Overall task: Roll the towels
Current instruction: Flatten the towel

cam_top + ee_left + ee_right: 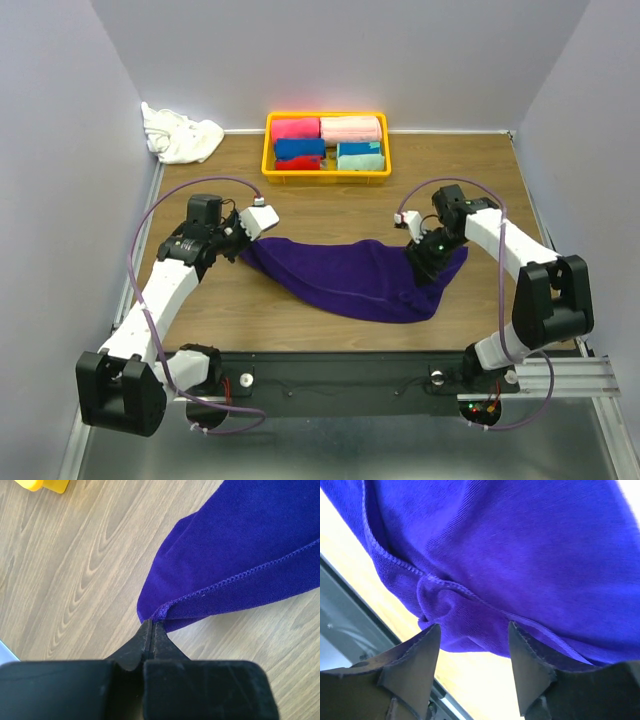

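Observation:
The purple towel (360, 280) lies spread and sagging across the middle of the table. My left gripper (245, 240) is shut on its left corner; in the left wrist view the fingertips (151, 624) pinch the hemmed edge of the purple towel (240, 545). My right gripper (420, 262) hovers over the towel's right end. In the right wrist view it (474, 626) stands open, with a curled corner of the purple towel (520, 545) just beyond its tips and nothing gripped. The white towel (180, 135) lies crumpled at the back left corner.
A yellow basket (266, 145) at the back centre holds pink, red, blue and teal rolled towels; its corner (42, 485) shows in the left wrist view. Walls close in the table on three sides. The black base rail (340, 375) runs along the near edge.

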`<state>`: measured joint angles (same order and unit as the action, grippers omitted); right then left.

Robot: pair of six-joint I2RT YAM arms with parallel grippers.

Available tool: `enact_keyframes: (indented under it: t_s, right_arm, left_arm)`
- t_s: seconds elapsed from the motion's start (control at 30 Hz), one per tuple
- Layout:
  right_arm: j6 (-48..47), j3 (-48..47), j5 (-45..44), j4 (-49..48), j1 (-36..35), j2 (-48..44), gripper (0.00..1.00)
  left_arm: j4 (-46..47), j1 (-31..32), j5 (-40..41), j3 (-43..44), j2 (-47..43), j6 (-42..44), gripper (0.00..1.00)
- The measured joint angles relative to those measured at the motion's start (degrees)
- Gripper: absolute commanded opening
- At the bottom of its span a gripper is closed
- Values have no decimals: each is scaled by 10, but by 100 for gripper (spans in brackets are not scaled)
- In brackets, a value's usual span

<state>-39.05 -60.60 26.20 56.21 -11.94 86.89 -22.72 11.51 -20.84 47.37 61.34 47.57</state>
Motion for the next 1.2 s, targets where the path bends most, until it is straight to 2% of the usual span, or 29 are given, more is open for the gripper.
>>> enact_keyframes:
  t_s: [0.2, 0.27, 0.37, 0.4, 0.43, 0.6, 0.67, 0.8, 0.9, 1.03, 1.2]
  right_arm:
    - [10, 23, 3, -10, -25, 42, 62]
    - [13, 36, 2, -16, -40, 58, 57]
    - [17, 53, 1, -18, -51, 60, 28]
    - [18, 54, 1, -17, -54, 60, 16]
    - [20, 55, 2, -16, -54, 58, 0]
    - [39, 27, 1, -5, -49, 22, 1]
    - [53, -20, 7, 3, -30, 10, 1]
    - [85, -176, 42, -9, 81, 6, 1]
    - [104, -250, 61, -34, 173, 2, 1]
    - [124, -260, 82, -42, 245, -17, 1]
    - [141, -243, 128, -40, 330, -59, 1]
  left_arm:
    - [6, 0, -1, 0, 11, -6, 0]
    - [6, 0, -1, 0, 12, -9, 0]
    - [7, 0, -1, 0, 12, -12, 0]
    - [7, 0, -1, 0, 12, -12, 0]
    - [7, 0, -1, 0, 12, -16, 0]
    - [6, -3, -2, 11, 20, -39, 0]
    - [2, -9, -4, 33, 29, -59, 0]
    - [4, -37, -3, 101, 47, -102, 0]
    - [5, -68, -10, 151, 57, -127, 0]
    - [4, -97, -28, 199, 60, -144, 0]
    - [-16, -111, -43, 202, 29, -154, 0]
